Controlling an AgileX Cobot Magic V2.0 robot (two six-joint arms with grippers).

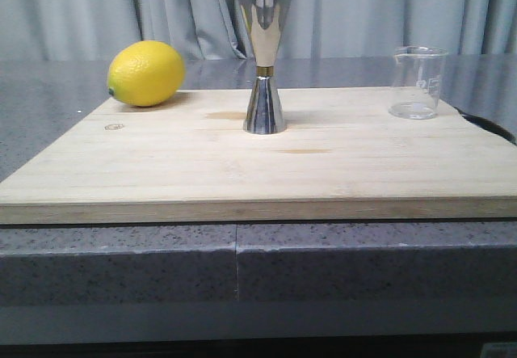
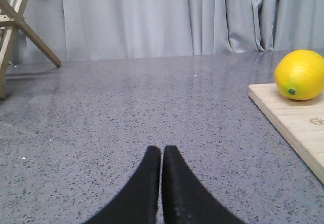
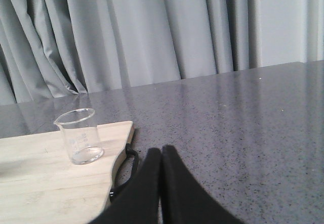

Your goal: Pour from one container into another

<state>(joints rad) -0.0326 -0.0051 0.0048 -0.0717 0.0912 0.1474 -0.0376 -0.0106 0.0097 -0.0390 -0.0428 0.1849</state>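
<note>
Left tool [image 2: 161, 155]: fingers pressed together, empty, low over the counter [image 2: 126, 113]; arm out of frame. Lemon [image 1: 146, 73] ahead-right of it on the board [image 1: 242, 164]. Jigger [image 1: 264, 61] mid-board, upright, long axis vertical. Beaker [image 1: 418, 82] upright, lip direction unclear, contents indiscernible. Right tool [image 3: 161, 158]: closed, empty, beaker ahead-left.

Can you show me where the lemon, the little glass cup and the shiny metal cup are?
lemon [image 1: 146, 73]: front view, middle of its yellow skin.
glass beaker [image 1: 418, 83]: front view, middle of its clear wall.
steel jigger [image 1: 264, 63]: front view, just above its narrow waist.
</note>
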